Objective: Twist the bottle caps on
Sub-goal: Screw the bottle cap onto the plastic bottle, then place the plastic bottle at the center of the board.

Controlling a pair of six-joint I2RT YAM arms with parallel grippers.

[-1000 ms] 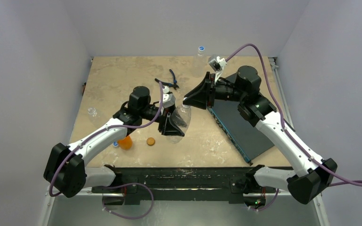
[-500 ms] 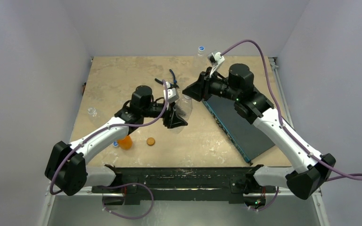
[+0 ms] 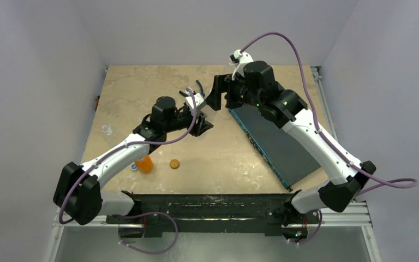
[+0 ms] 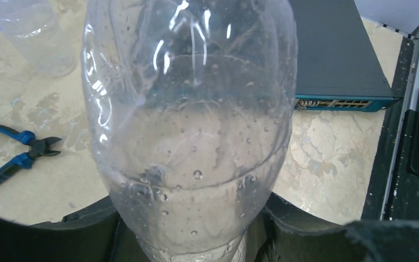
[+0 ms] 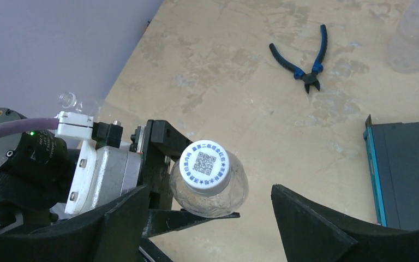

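Our left claw (image 3: 201, 124) grips the bottle (image 4: 191, 125); our right claw (image 5: 223, 218) gapes open over its cap (image 5: 205, 166), which could sit loose if under-turned.

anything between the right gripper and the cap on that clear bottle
Nothing visible does. The right gripper is open, with a finger on either side of the white cap and clear of it. The cap sits on the clear bottle held by the left gripper.

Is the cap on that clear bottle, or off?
On: a white cap covers the neck of the clear bottle; how tightly, cannot tell.
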